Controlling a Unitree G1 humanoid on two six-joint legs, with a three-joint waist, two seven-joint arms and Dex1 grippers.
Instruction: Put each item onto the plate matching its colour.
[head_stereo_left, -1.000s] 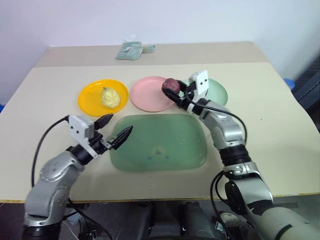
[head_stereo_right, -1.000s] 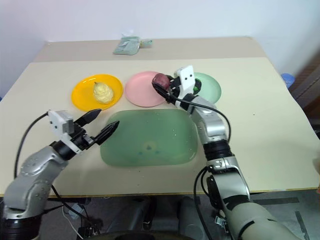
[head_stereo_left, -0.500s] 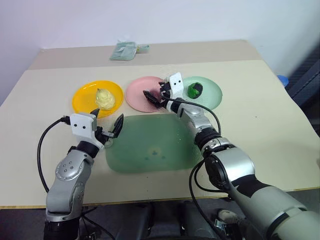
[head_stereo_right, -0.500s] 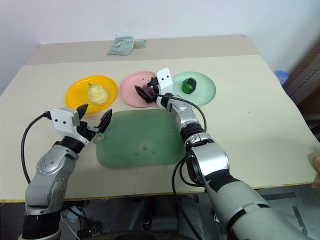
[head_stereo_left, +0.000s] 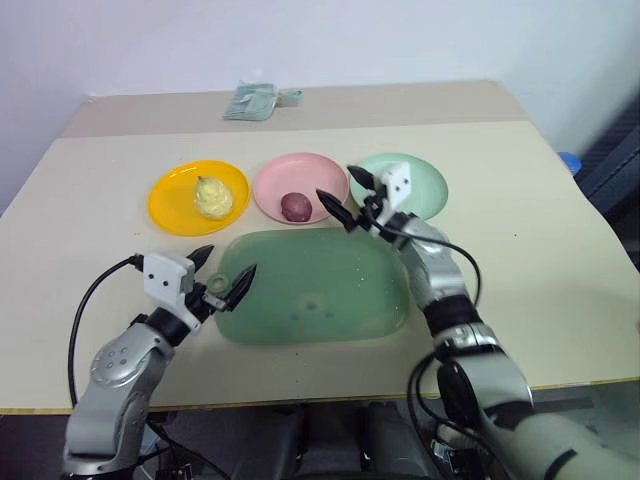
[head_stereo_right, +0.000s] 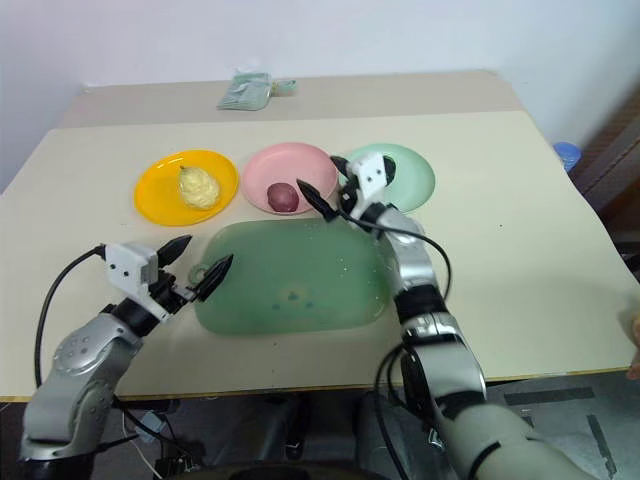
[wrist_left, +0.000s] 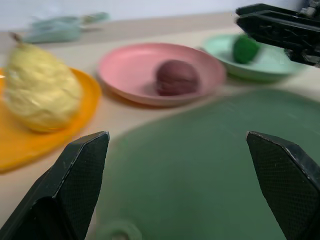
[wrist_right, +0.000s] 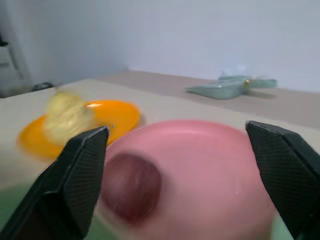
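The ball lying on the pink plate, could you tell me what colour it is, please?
The ball is maroon-red, seen best in the left wrist view.

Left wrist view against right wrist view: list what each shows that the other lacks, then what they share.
Left wrist alone: the small green ball on the round mint green plate, the large translucent green board, and the right gripper.
Right wrist alone: the dark objects beyond the table's far left edge.
Shared: the maroon-red ball on the round pink plate, the pale yellow pear-shaped lump on the round yellow plate, the greenish packet.
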